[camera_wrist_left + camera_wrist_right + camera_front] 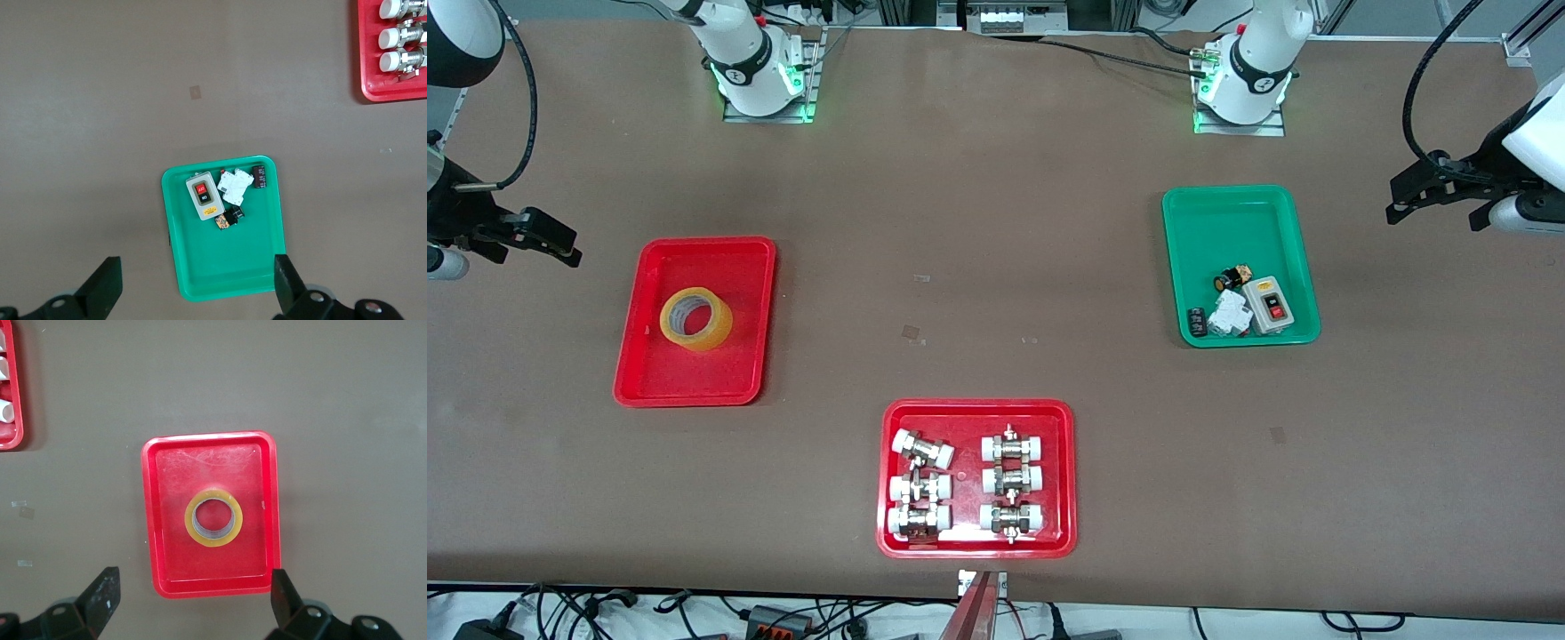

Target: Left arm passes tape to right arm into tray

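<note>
The yellow tape lies flat in the plain red tray toward the right arm's end of the table. In the right wrist view the tape sits near the middle of that tray. My right gripper hangs open and empty, high over the table's end beside the tray; in its own view, the right gripper looks down on the whole tray. The left gripper is also open and empty, up over the table's other end, and the left gripper looks down on a green tray.
A green tray holding a switch box and small parts lies toward the left arm's end; the same green tray shows in the left wrist view. A red tray of white-capped metal fittings sits nearest the front camera.
</note>
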`<action>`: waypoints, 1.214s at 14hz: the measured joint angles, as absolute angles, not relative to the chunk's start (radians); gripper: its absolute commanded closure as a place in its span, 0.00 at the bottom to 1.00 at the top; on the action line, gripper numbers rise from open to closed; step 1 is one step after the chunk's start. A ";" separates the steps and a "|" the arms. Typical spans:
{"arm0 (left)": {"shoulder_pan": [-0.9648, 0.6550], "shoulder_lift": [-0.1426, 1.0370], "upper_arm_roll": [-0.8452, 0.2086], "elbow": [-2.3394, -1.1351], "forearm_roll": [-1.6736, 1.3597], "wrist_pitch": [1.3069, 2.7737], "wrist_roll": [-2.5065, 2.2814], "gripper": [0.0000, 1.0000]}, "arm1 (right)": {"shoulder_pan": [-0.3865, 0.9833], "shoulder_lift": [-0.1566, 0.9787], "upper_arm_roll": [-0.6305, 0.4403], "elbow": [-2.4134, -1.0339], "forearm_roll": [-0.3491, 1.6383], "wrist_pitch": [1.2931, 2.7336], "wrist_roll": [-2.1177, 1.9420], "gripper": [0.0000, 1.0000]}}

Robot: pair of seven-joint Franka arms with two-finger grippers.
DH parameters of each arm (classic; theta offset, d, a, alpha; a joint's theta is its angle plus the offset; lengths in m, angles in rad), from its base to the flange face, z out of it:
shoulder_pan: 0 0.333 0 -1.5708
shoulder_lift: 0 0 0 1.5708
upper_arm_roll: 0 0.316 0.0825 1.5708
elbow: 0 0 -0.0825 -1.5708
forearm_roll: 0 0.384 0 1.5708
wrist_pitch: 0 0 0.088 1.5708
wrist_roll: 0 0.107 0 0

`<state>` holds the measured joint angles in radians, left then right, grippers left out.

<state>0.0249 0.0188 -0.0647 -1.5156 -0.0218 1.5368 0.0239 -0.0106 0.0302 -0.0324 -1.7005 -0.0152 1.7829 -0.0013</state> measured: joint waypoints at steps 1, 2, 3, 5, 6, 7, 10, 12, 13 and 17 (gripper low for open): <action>0.025 0.019 -0.065 -1.516 -0.022 1.537 0.024 0.00 | -0.024 0.030 -0.017 -1.701 -0.015 1.783 -0.001 0.00; 0.025 0.019 -0.065 -1.516 -0.022 1.537 0.024 0.00 | -0.033 0.030 -0.007 -1.701 -0.015 1.783 -0.001 0.00; 0.025 0.019 -0.065 -1.516 -0.022 1.537 0.024 0.00 | -0.038 0.030 -0.003 -1.701 -0.015 1.782 -0.001 0.00; 0.025 0.019 -0.065 -1.516 -0.022 1.537 0.024 0.00 | -0.040 0.030 -0.001 -1.701 -0.015 1.781 -0.001 0.00; 0.025 0.019 -0.065 -1.516 -0.022 1.536 0.024 0.00 | -0.040 0.030 -0.001 -1.701 -0.015 1.780 -0.001 0.00; 0.025 0.019 -0.065 -1.516 -0.022 1.536 0.024 0.00 | -0.040 0.030 -0.001 -1.701 -0.015 1.778 -0.001 0.00; 0.025 0.019 -0.065 -1.516 -0.022 1.533 0.024 0.00 | -0.040 0.030 0.000 -1.701 -0.015 1.748 -0.001 0.00; 0.025 0.019 -0.065 -1.516 -0.022 1.533 0.024 0.00 | -0.040 0.028 0.001 -1.700 -0.015 1.741 -0.001 0.00; 0.025 0.019 -0.064 -1.516 -0.022 1.533 0.024 0.00 | -0.040 0.027 0.001 -1.700 -0.015 1.741 -0.001 0.00; 0.026 0.019 -0.064 -1.516 -0.022 1.532 0.024 0.00 | -0.040 0.013 0.002 -1.700 -0.015 1.738 -0.001 0.00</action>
<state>0.0257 0.0188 -0.0643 -1.5156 -0.0218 1.5322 0.0239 -0.0401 0.0134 0.0017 -1.7000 -0.0150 1.7384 -0.0012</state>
